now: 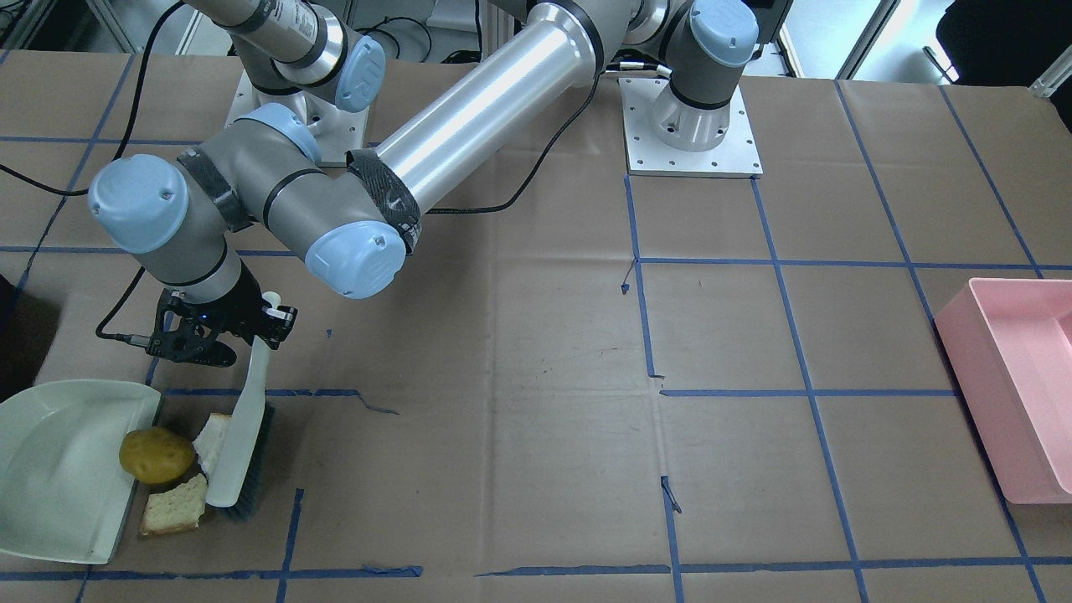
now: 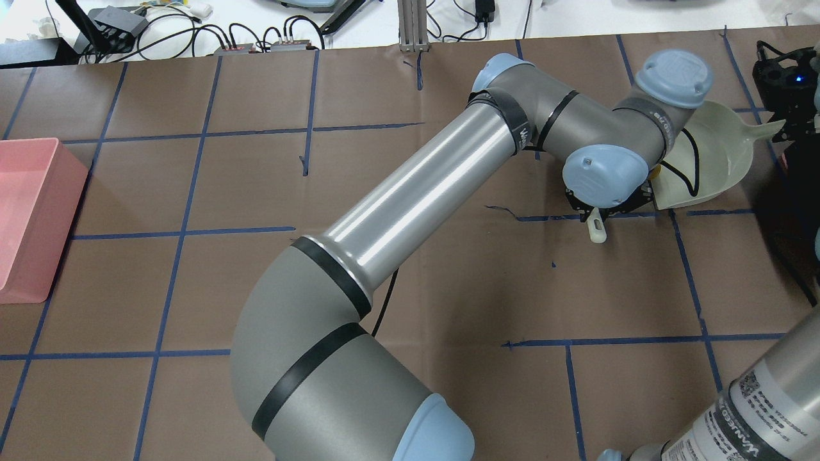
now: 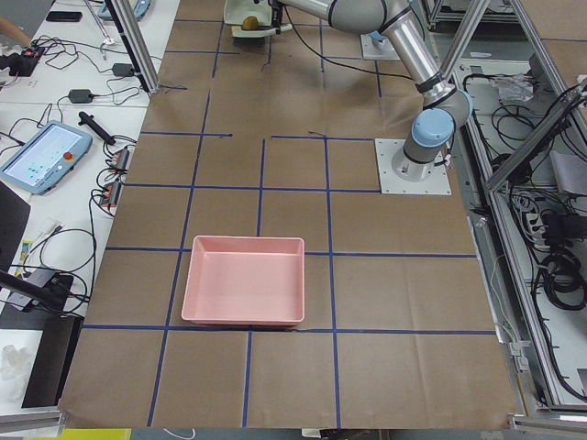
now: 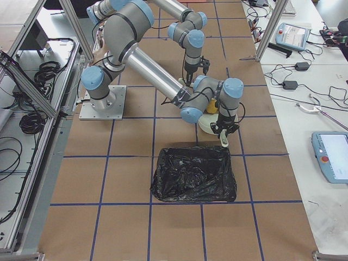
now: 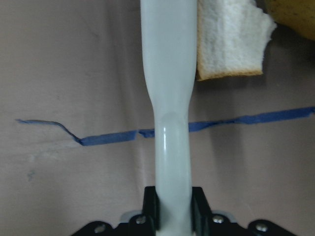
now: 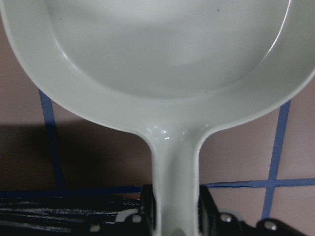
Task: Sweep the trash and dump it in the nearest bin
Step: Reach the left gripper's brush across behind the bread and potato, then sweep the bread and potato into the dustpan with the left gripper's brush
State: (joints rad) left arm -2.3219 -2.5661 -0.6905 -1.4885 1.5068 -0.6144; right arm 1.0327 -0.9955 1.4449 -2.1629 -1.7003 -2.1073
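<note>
Bread slice (image 5: 229, 44) lies beyond left gripper (image 5: 173, 209), beside its clamped brush (image 5: 167, 73)

Left arm (image 2: 410, 205) extended across into the robot's right half, wrist angled downward; left gripper (image 5: 173, 216) clamped on the brush handle (image 5: 167, 98). Right gripper (image 6: 175, 216) held low, clamped on the dustpan handle (image 6: 174, 167).

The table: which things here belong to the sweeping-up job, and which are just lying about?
For the job: brush, dustpan, potato, bread slice, torn bread piece, black-lined bin.

Lying about: pink tub at the far end, probably unused; tablet; cables on the side bench.
</note>
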